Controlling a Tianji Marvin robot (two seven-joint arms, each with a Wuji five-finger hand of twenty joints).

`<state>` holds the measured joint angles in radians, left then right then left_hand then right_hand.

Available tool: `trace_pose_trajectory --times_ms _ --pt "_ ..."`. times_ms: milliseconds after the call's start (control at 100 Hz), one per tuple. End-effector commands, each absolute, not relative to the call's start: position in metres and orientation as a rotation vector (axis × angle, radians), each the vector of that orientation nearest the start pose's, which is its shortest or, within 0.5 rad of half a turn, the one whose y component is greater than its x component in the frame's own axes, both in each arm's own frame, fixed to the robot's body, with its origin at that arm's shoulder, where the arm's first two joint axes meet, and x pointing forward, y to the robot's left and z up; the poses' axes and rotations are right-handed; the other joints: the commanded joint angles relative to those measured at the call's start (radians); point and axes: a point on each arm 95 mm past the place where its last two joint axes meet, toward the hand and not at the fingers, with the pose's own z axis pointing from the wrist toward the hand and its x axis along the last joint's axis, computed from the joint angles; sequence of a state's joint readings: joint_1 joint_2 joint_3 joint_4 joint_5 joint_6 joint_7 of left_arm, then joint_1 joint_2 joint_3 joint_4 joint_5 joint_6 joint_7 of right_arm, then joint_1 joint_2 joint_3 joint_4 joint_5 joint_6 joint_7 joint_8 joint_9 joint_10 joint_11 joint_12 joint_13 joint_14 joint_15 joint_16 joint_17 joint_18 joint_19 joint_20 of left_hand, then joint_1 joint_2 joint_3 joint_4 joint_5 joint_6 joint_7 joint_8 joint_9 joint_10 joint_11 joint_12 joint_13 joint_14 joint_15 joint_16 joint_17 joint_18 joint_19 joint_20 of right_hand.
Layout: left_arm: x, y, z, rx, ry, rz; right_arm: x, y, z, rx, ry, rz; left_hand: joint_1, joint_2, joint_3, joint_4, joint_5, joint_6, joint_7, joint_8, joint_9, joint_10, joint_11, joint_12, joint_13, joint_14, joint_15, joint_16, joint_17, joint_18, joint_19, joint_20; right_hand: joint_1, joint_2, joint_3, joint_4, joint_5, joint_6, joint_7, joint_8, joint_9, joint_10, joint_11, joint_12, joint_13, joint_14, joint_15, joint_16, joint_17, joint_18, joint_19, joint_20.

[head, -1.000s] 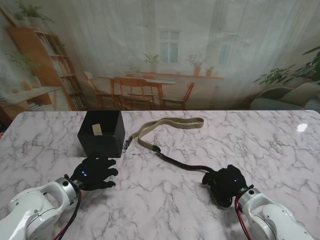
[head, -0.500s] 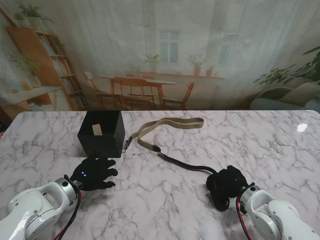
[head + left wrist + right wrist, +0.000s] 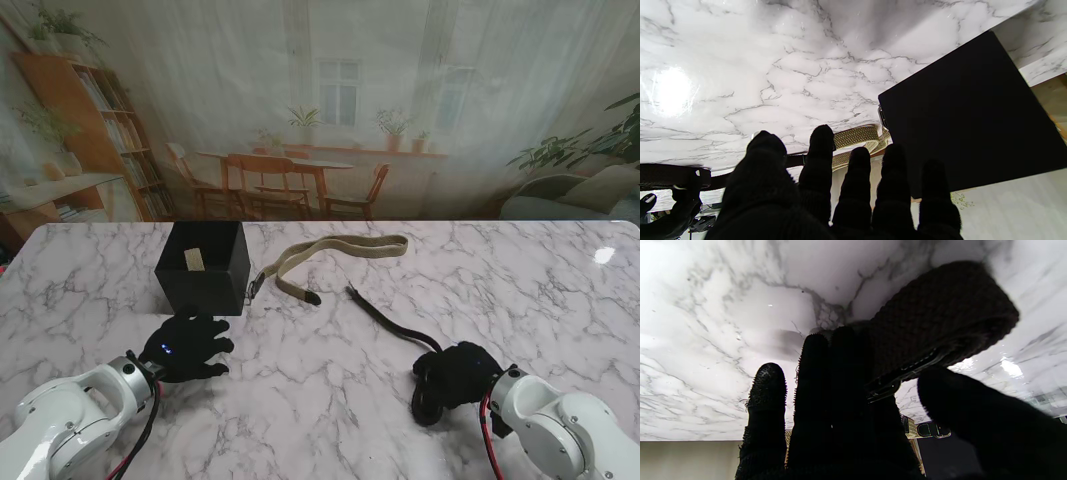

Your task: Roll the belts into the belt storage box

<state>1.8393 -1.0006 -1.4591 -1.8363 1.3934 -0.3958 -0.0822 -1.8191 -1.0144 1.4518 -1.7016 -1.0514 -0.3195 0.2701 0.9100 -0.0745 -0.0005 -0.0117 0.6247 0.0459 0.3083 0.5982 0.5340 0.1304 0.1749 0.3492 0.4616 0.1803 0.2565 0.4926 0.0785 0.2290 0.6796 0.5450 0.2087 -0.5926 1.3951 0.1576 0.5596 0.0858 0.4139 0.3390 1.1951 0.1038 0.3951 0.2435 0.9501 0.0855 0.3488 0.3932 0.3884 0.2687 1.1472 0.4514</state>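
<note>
Lower right, the right hand (image 3: 452,378) opens around the dark belt (image 3: 385,318); its wrist view shows the coiled end (image 3: 940,316). Lower left, the left hand (image 3: 185,347) spreads empty.

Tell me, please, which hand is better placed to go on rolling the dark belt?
The right hand: it is at the dark belt, whose free tail trails away from it. The left hand rests open near the box, touching neither belt.
</note>
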Motion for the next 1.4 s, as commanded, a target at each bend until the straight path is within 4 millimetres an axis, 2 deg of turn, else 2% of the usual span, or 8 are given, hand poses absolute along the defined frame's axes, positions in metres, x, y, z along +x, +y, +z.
trace_pose_trajectory --times_ms 0,160,240,290,460,610,1070,1390 --pt "0.332 0.039 -0.315 -0.72 1.971 -1.23 0.33 -0.065 -0.361 1.248 1.948 1.273 -0.02 0.033 -0.018 -0.001 0.02 0.011 0.008 0.005 -0.018 0.022 -0.026 -0.012 -0.017 0.023 -0.032 -0.011 -0.018 0.04 -0.027 -0.009 -0.037 -0.034 0.159 0.1 0.023 0.145 0.059 0.053 -0.09 -0.066 -0.082 -0.027 -0.01 -0.051 -0.033 -0.018 -0.017 -0.003 -0.009 0.013" --pt "0.331 0.039 -0.316 -0.722 1.971 -1.227 0.328 -0.066 -0.361 1.258 1.944 1.262 -0.018 0.032 -0.017 0.0 0.02 0.01 0.008 0.005 -0.018 0.022 -0.026 -0.012 -0.017 0.022 -0.032 -0.011 -0.019 0.041 -0.028 -0.009 0.017 -0.017 0.174 0.378 -0.014 0.146 0.049 0.066 -0.14 -0.075 -0.11 -0.057 -0.032 -0.06 -0.051 -0.034 -0.013 -0.013 -0.012 0.011" --pt "0.331 0.039 -0.316 -0.723 1.971 -1.227 0.328 -0.067 -0.362 1.24 1.954 1.242 -0.019 0.032 -0.018 -0.001 0.02 0.01 0.008 0.006 -0.017 0.022 -0.026 -0.012 -0.016 0.022 -0.032 -0.011 -0.019 0.041 -0.028 -0.009 0.109 -0.041 0.175 0.423 -0.036 0.127 0.058 0.078 -0.14 -0.121 -0.113 -0.059 -0.02 -0.088 -0.044 -0.034 0.001 -0.035 -0.011 0.008" --pt "0.331 0.039 -0.316 -0.723 1.971 -1.227 0.329 -0.067 -0.362 1.207 1.966 1.225 -0.018 0.031 -0.017 0.0 0.02 0.009 0.008 0.006 -0.016 0.022 -0.026 -0.012 -0.016 0.022 -0.031 -0.011 -0.018 0.041 -0.028 -0.008 0.183 -0.105 0.175 0.349 -0.034 0.108 0.078 0.095 -0.12 -0.16 -0.099 -0.053 -0.002 -0.115 -0.036 -0.035 0.019 -0.051 -0.007 0.003" --pt "0.331 0.039 -0.316 -0.725 1.972 -1.226 0.33 -0.066 -0.365 1.142 1.996 1.176 -0.019 0.031 -0.018 -0.001 0.02 0.009 0.008 0.007 -0.016 0.022 -0.025 -0.012 -0.015 0.022 -0.031 -0.011 -0.019 0.041 -0.028 -0.009 0.344 -0.178 0.166 -0.133 0.01 0.044 0.156 0.115 -0.032 -0.247 -0.074 -0.049 0.04 -0.197 -0.045 -0.089 0.044 -0.07 -0.012 -0.031" --pt "0.331 0.039 -0.317 -0.727 1.973 -1.224 0.33 -0.066 -0.368 1.113 1.985 1.18 -0.02 0.032 -0.018 -0.001 0.02 0.011 0.007 0.006 -0.015 0.021 -0.025 -0.011 -0.016 0.022 -0.032 -0.011 -0.018 0.041 -0.028 -0.008 0.369 -0.178 -0.085 -0.334 0.092 -0.031 0.221 0.12 0.042 -0.231 -0.073 -0.008 0.076 -0.168 -0.006 -0.073 0.057 -0.059 -0.003 -0.038" --pt "0.331 0.038 -0.318 -0.73 1.977 -1.224 0.328 -0.062 -0.376 1.131 1.925 1.226 -0.02 0.032 -0.018 -0.001 0.02 0.01 0.007 0.006 -0.018 0.02 -0.025 -0.011 -0.017 0.023 -0.032 -0.011 -0.019 0.04 -0.029 -0.008 0.307 -0.112 -0.339 -0.389 0.256 -0.435 0.595 0.109 -0.272 -0.031 0.084 0.255 -0.021 0.009 0.071 0.099 -0.027 0.171 -0.044 0.04" --pt "0.331 0.039 -0.319 -0.733 1.977 -1.221 0.325 -0.059 -0.374 1.152 1.926 1.231 -0.02 0.034 -0.017 0.0 0.02 0.011 0.007 0.004 -0.017 0.023 -0.025 -0.012 -0.016 0.021 -0.032 -0.011 -0.02 0.041 -0.029 -0.008 0.305 -0.103 -0.346 -0.385 0.302 -0.356 0.643 0.0 -0.608 0.048 -0.061 0.02 -0.238 0.057 -0.076 -0.043 -0.043 0.246 -0.115 0.059"
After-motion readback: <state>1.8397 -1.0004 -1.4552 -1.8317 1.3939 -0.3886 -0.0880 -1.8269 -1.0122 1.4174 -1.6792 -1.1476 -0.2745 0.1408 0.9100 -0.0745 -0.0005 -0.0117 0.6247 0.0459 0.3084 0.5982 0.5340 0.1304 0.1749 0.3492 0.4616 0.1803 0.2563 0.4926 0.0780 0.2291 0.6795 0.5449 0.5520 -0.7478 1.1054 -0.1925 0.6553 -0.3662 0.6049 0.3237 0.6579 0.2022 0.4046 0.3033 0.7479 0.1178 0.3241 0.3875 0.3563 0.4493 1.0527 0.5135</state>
